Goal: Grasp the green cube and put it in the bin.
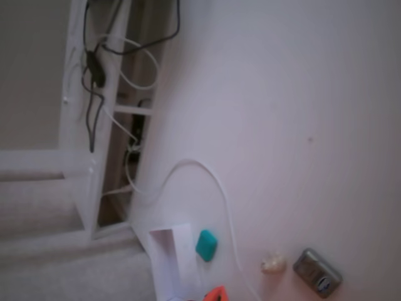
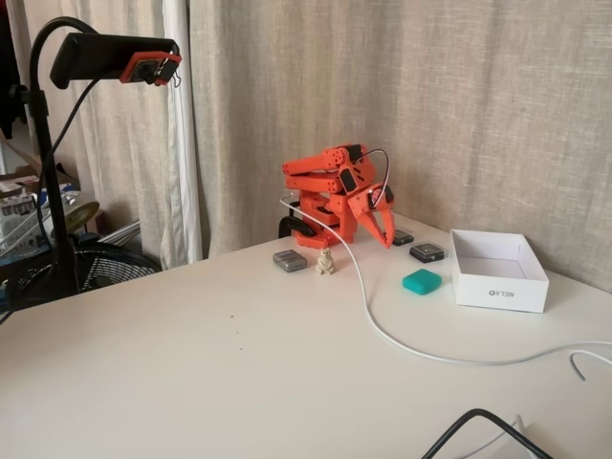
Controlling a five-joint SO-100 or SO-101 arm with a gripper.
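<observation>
The green cube [image 2: 422, 281] is a small teal block lying on the white table, just left of the bin [image 2: 497, 270], a white open-topped box. The orange arm sits folded at the back of the table. Its gripper [image 2: 386, 239] points down, above and behind the cube and apart from it, and its fingers look shut on nothing. In the other fixed view the cube [image 1: 207, 244] lies beside the bin [image 1: 172, 260], and only an orange tip of the gripper [image 1: 216, 293] shows at the bottom edge.
A cream lump [image 2: 325, 261] and a grey metallic oblong object [image 2: 290, 260] lie in front of the arm's base. Two small dark objects [image 2: 427, 252] sit behind the cube. A white cable [image 2: 382, 330] runs across the table. A camera stand [image 2: 53, 172] rises at the left.
</observation>
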